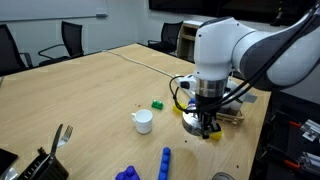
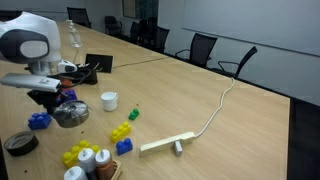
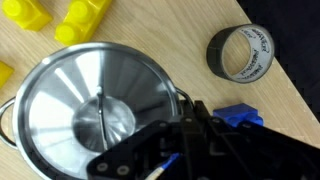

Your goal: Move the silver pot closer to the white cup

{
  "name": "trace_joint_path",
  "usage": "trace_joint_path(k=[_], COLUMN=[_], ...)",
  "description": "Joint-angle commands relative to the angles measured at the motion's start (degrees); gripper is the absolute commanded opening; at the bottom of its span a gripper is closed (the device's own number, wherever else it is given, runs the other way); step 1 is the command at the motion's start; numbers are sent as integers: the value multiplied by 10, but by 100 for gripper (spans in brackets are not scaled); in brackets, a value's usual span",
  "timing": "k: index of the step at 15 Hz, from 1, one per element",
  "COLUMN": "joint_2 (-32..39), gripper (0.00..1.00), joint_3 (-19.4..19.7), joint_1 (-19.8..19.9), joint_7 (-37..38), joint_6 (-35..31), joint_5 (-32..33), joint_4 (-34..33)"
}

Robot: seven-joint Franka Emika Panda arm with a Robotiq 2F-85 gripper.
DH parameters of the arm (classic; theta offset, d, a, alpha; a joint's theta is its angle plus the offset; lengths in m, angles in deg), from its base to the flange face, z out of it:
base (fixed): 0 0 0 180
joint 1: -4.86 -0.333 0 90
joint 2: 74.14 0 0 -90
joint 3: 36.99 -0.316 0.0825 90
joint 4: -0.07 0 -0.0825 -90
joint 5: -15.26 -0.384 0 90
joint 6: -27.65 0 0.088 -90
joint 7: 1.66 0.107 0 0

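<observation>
We see the gripper (image 3: 182, 130) closed narrowly on the side handle of the silver pot (image 3: 90, 100), at the pot's 4 o'clock edge in the wrist view. A tape roll (image 3: 243, 52) lies at its 2 o'clock. In an exterior view the white cup (image 1: 143, 121) stands apart, at the pot's 9 o'clock.

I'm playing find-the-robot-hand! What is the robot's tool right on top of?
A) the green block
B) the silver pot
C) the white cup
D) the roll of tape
B: in an exterior view the tool hangs right at the silver pot, while the white cup stands apart from it on the table.
</observation>
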Motion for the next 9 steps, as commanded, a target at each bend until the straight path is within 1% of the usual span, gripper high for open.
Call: trace_joint_path(k=[1, 5, 9], joint_2=[21, 51, 80], gripper=[2, 2, 2], joint_3=[-5, -1, -1], joint_1=[10, 4, 4], joint_7=[-64, -112, -150], joint_6=[48, 72, 55], joint_5=[17, 55, 103], joint_4=[-43, -78, -98])
